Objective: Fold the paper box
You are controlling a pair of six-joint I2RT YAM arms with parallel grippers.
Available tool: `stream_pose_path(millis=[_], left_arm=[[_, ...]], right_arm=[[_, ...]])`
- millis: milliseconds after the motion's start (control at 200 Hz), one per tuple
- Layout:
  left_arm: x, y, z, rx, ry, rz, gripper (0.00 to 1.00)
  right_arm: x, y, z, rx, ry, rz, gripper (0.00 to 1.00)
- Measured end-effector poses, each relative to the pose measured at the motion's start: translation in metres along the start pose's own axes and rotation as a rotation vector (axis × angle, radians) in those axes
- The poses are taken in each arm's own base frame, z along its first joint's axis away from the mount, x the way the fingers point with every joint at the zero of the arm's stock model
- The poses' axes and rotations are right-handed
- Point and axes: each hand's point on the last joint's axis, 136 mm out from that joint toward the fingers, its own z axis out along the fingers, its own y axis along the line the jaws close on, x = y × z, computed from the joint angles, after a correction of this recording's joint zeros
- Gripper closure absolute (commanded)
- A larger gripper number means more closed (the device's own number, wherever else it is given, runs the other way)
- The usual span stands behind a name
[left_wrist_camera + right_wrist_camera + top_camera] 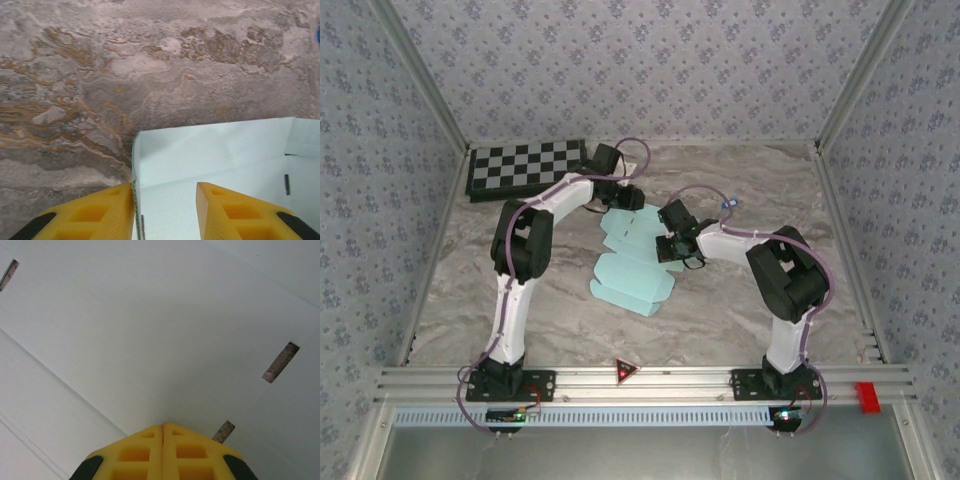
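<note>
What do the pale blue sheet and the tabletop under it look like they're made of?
The paper box looks like thin matte card: it is pale cyan, with sharp fold lines, narrow cut slots and no shine. The table has a dull grey marble pattern with tan veins. Whether it is stone or a printed covering, I cannot tell.

- The paper box [215, 160] is cut off by the lower and right edges of the left wrist view.
- A blue speck [318, 36] is cropped beyond recognition.

No legible text or labels anywhere
</note>
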Motion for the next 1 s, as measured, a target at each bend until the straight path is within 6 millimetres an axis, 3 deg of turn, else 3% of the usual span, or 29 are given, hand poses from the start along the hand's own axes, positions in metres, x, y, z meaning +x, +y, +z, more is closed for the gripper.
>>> stream_pose_path(millis=[230, 520, 685, 795, 999], left_arm=[[-0.002, -0.013, 0.001, 0.075, 0.008, 0.016, 0.62], [0.001, -0.015, 0.004, 0.094, 0.028, 0.016, 0.58], [0.003, -0.011, 0.0, 0.06, 0.025, 0.013, 0.46], [0.008, -0.008, -0.02, -0.001, 0.01, 0.012, 0.42], [0.015, -0.014, -0.093, -0.12, -0.096, 0.02, 0.35]], right_arm=[[0.0, 0.0, 0.0, 0.001, 0.003, -0.005, 1.0], [0.0, 0.0, 0.0, 0.002, 0.004, -0.012, 1.0], [0.0, 0.0, 0.0, 0.003, 0.004, -0.012, 1.0], [0.0, -0.001, 0.0, 0.004, 0.004, -0.01, 1.0], [0.002, -0.005, -0.002, 0.016, 0.002, -0.007, 1.0]])
